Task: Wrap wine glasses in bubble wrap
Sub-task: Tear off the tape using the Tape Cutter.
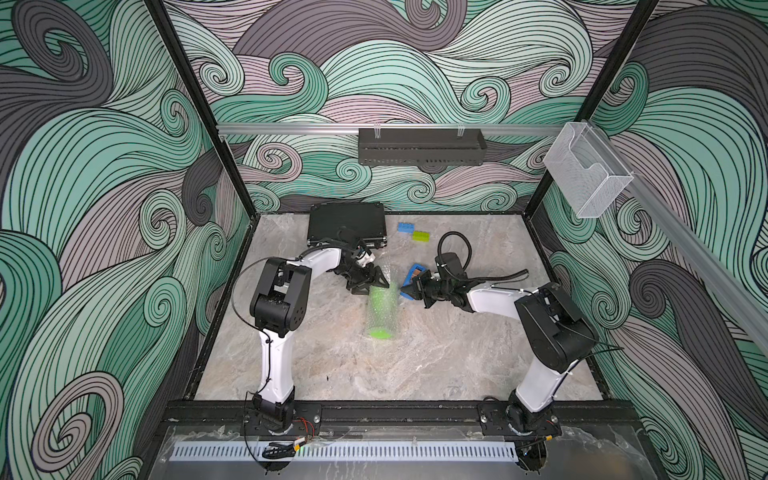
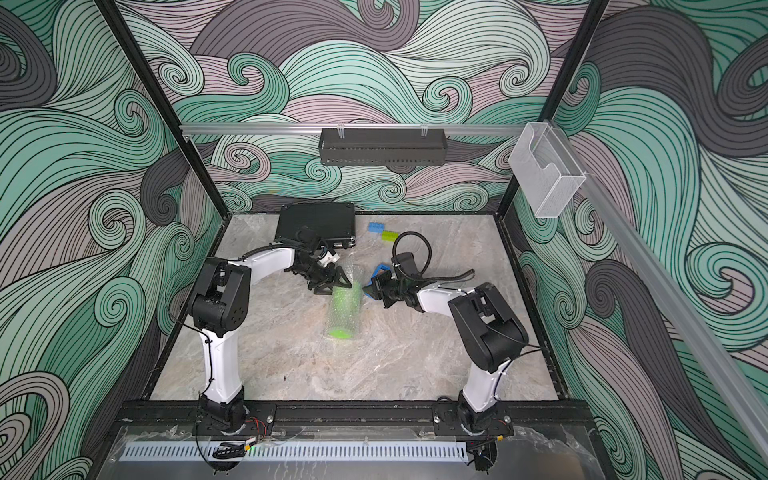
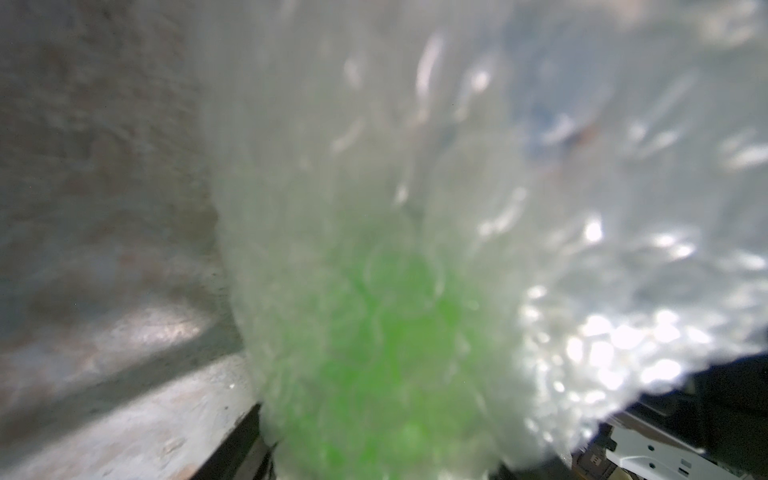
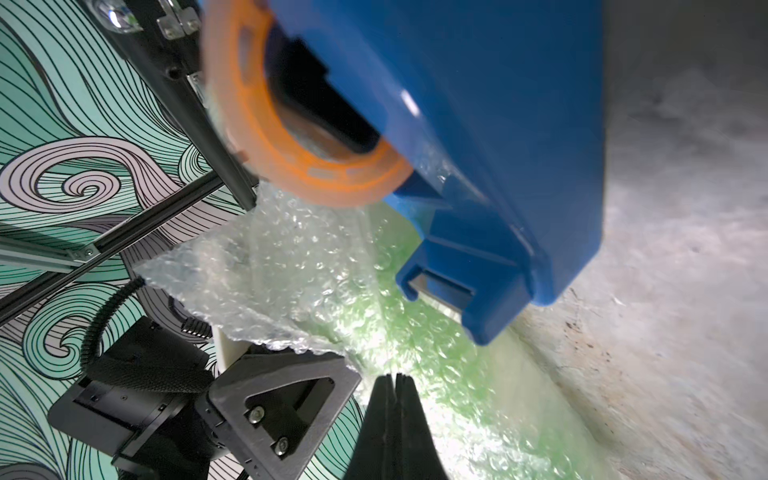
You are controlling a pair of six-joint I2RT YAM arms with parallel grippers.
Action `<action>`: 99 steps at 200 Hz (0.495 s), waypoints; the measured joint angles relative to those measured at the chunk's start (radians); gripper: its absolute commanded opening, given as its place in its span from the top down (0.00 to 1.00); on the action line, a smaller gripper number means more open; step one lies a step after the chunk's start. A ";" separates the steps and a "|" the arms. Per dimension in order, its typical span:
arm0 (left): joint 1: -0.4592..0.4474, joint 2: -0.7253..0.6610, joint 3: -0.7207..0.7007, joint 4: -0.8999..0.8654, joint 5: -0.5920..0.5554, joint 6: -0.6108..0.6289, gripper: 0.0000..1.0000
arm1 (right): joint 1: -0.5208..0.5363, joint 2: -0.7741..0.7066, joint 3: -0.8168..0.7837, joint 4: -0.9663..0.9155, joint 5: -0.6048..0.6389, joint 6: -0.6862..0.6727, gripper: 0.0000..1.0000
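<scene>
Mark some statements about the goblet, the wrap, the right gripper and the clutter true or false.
1. The goblet lies on its side inside the bubble wrap. True.
2. The right gripper is open. False: its jaws are shut.
3. A blue brick and a green brick lie near the table's far edge. True.
4. The case sits at the table's near edge. False: it is at the far edge, by the wall.
</scene>
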 measured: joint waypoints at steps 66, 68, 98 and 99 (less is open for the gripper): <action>0.000 0.000 -0.001 0.000 0.000 -0.003 0.31 | 0.017 0.024 -0.034 -0.021 0.043 -0.026 1.00; 0.000 0.000 -0.001 0.000 0.000 -0.003 0.31 | 0.018 0.027 -0.033 -0.021 0.043 -0.026 1.00; 0.000 -0.005 -0.008 0.000 0.000 -0.004 0.31 | 0.027 0.047 -0.018 -0.027 0.044 -0.043 1.00; 0.000 -0.005 -0.009 0.000 0.001 -0.004 0.32 | 0.028 0.047 -0.018 -0.027 0.045 -0.044 1.00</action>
